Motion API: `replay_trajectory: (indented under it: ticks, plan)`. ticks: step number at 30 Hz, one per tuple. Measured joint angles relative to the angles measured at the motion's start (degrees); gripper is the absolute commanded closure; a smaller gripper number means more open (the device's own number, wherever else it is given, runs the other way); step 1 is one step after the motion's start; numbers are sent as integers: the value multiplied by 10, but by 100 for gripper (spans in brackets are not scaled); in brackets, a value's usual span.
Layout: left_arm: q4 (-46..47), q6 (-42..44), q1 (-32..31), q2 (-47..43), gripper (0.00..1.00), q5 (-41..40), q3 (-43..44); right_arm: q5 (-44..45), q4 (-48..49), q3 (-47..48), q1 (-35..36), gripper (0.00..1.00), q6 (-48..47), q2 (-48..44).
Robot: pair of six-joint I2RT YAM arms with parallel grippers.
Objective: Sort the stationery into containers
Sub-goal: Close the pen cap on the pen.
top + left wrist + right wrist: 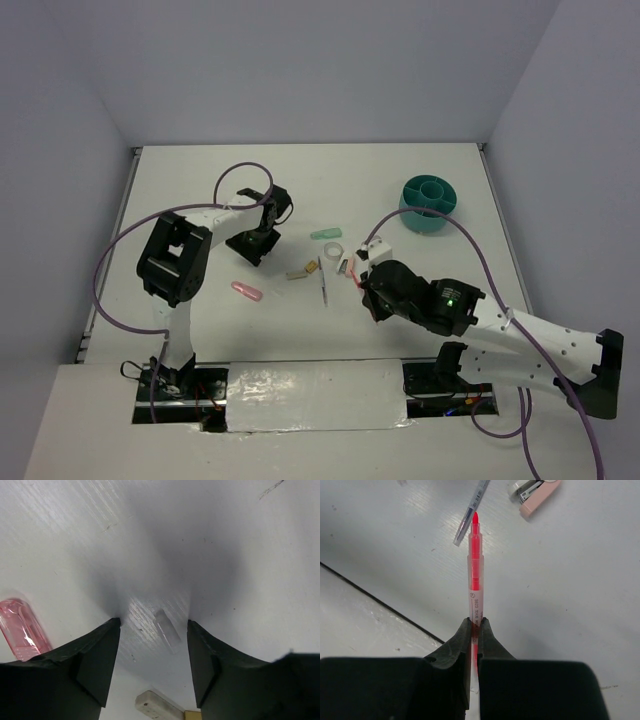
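Observation:
My right gripper [475, 622] is shut on a thin pink pen [475, 570] and holds it above the table, tip pointing away. In the top view it [357, 272] hovers mid-table. A slim grey pen [470, 512] lies beyond the tip and also shows in the top view [323, 287]. My left gripper [154, 622] is open and empty, low over the table, with a small clear piece [166, 628] lying between the jaws. A pink capsule [22, 629] lies to its left. The teal organiser cup [428, 204] stands at the far right. A mint-green capsule [326, 234] and a white tape ring [334, 250] lie mid-table.
A grey-tan block [297, 273] with a small yellow piece [312, 266] beside it lies between the arms. A small pink stapler [536, 494] lies near the grey pen. The pink capsule [246, 292] lies near the left arm's base link.

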Motion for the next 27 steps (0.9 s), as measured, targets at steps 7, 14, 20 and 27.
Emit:
replay_trajectory:
  ticks: [7, 14, 20, 27]
  plan:
    - [0, -1, 0, 1, 44, 0, 0, 0, 0, -1, 0, 100, 0, -7]
    - [4, 0, 0, 3, 61, 2, 1, -2, 0, -1, 0, 100, 0, -16]
    - [6, 1, 0, 3, 96, 5, 1, -4, 0, -1, 0, 100, 0, -16]
    - [30, 24, 0, -7, 100, 11, -13, -13, 13, -5, 0, 100, 0, -17]
